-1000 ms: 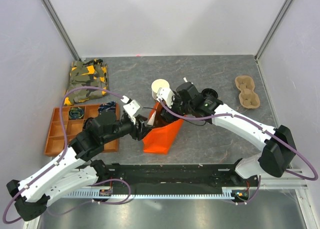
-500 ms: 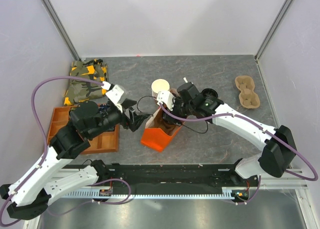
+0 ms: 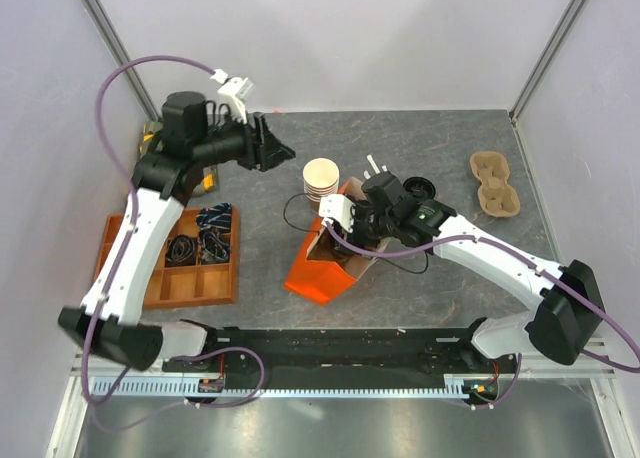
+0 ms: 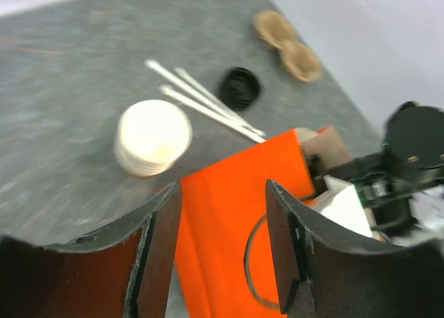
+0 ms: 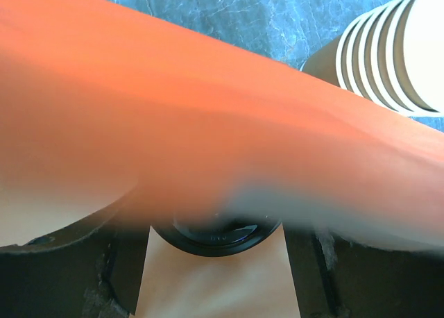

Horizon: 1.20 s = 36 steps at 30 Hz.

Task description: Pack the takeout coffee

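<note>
In the right wrist view the takeout coffee (image 5: 215, 287), a tan cup with a black lid (image 5: 215, 236), sits between my right gripper's (image 5: 215, 269) dark fingers (image 5: 107, 276). The right gripper is shut on it, and the blurred wall of the orange bag (image 5: 208, 123) lies across the view. From above, the right gripper (image 3: 347, 236) reaches into the mouth of the standing orange bag (image 3: 318, 276), which hides most of the cup. My left gripper (image 3: 281, 150) hangs high at the back left, well clear of the bag. Its jaws (image 4: 222, 193) are open and hold nothing.
A stack of lidless tan cups (image 3: 320, 178) stands just behind the bag. Right of it lie white stirrers (image 4: 208, 106) and a loose black lid (image 3: 420, 190). A pulp cup carrier (image 3: 493, 183) is at the far right, an orange compartment tray (image 3: 170, 283) at the left.
The left gripper let go of the bag and swung up and back to the left. The bag still stands upright, with the right gripper and cup inside it.
</note>
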Available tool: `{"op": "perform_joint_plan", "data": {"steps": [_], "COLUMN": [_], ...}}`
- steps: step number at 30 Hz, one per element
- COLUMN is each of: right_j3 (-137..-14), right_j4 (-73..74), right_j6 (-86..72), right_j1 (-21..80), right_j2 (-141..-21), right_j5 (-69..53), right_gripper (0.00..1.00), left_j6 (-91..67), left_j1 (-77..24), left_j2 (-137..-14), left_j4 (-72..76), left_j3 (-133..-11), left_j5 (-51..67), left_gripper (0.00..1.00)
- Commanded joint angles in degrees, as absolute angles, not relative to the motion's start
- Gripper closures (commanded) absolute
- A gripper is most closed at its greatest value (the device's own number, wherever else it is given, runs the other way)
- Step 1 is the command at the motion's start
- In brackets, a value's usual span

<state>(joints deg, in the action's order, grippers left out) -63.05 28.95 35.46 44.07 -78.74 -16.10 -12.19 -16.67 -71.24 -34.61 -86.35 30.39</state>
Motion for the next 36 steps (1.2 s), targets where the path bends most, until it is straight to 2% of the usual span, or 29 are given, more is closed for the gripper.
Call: {"op": "perform_joint_plan", "data": {"steps": [1, 5, 11, 21, 29, 32, 33, 35, 36], "right_j3": [-61.96, -61.79, -61.70, -61.96, -63.19, -63.63, -63.63, -63.90, -63.98], "right_j4": [26.37, 25.58, 25.31, 25.66, 26.46, 26.63, 26.72, 26.89, 27.07], "right_j6": [38.93, 39.72, 40.87, 43.94, 44.56, 44.47, 44.21, 43.95, 43.77], "right_j1": [43.95, 43.95, 43.95, 43.95, 44.03, 43.95, 43.95, 43.95, 43.95], "right_j2": [-76.46, -76.47, -76.55, -76.99, -77.70, -77.78, -77.78, -77.69, -77.43], "right_j5": [-18.28, -18.28, -18.63, -19.60, -19.16, -18.72, -18.63, -18.46, -18.46], "right_gripper": [0.51, 0.51, 0.51, 0.51, 0.51, 0.51, 0.51, 0.51, 0.51], "left_j6": [-12.66, -9.59, -6.96, -2.90, 1.93, 2.46, 2.55, 2.46, 2.29], "left_j1": [-16.96, -19.77, -26.01, -32.87, -35.42, -35.33, -35.33, -35.25, -35.16], "left_j2": [-77.95, -81.64, -88.58, -97.03, -97.65, -97.38, -97.21, -96.07, -95.54], "left_j4": [-38.75, -40.51, -46.39, -53.69, -58.27, -59.41, -59.41, -59.07, -58.71], "left_j3": [-93.76, -96.41, -102.03, -112.57, -111.18, -109.52, -108.55, -107.23, -105.40], "left_j5": [49.38, 50.01, 44.31, 33.93, 30.07, 27.43, 27.51, 27.68, 28.21], "left_gripper": [0.40, 0.36, 0.34, 0.44, 0.48, 0.62, 0.71, 0.81, 0.91]}}
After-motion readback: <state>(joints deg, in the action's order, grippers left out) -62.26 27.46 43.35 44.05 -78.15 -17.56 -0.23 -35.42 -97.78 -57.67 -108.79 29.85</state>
